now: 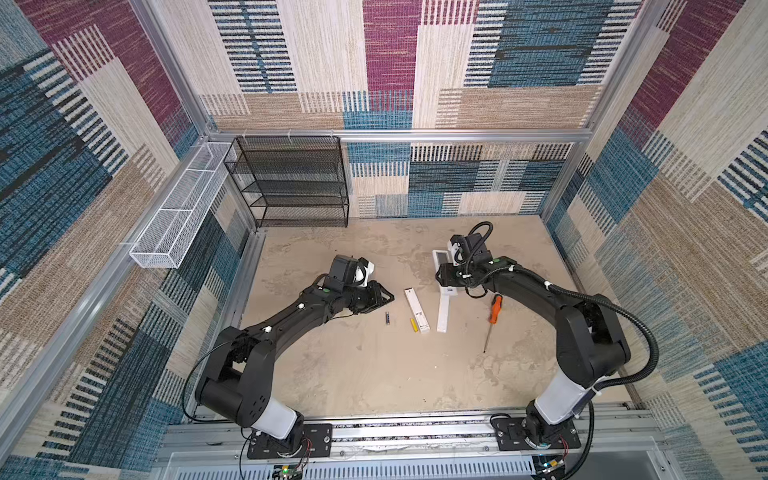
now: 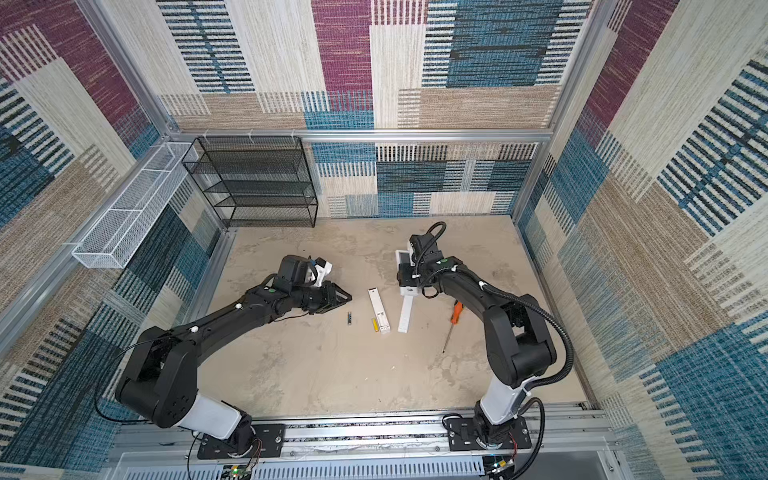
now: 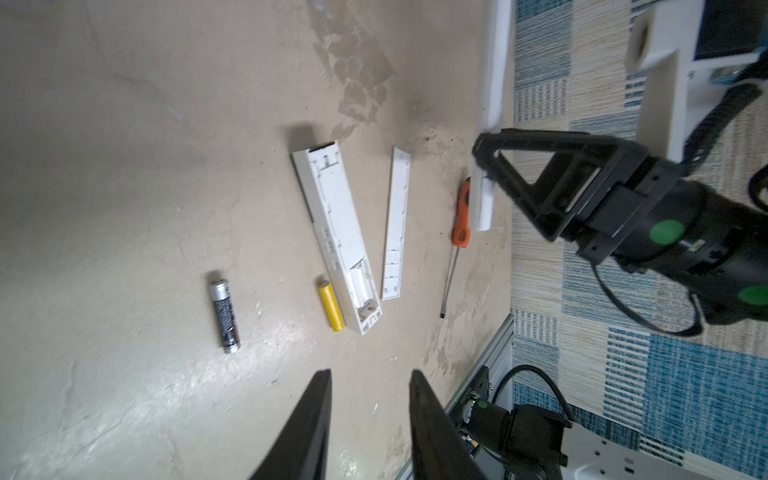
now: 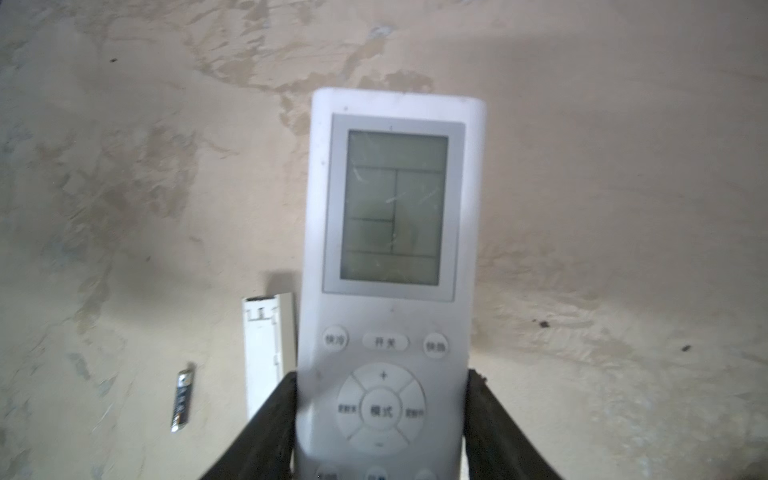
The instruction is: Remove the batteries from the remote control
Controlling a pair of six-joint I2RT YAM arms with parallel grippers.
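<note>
My right gripper [image 4: 382, 374] is shut on a white remote control [image 4: 395, 208] with a grey screen, held off the table, and also seen in a top view [image 1: 440, 261]. A second white casing [image 3: 336, 241] lies back-open on the table; its end compartment is empty. Its long lid [image 3: 397, 224] lies beside it. Two batteries rest on the table: a yellow one [image 3: 331, 305] against the casing and a dark one [image 3: 224, 311] further left, both seen in a top view, yellow [image 1: 414, 324] and dark [image 1: 387, 318]. My left gripper [image 3: 370, 378] is open and empty, near the dark battery.
An orange-and-black screwdriver [image 1: 492, 316] lies right of the lid. A black mesh shelf [image 1: 291, 183] stands at the back left, with a white mesh basket [image 1: 178, 216] on the left wall. An aluminium rail [image 1: 415, 432] runs along the front edge.
</note>
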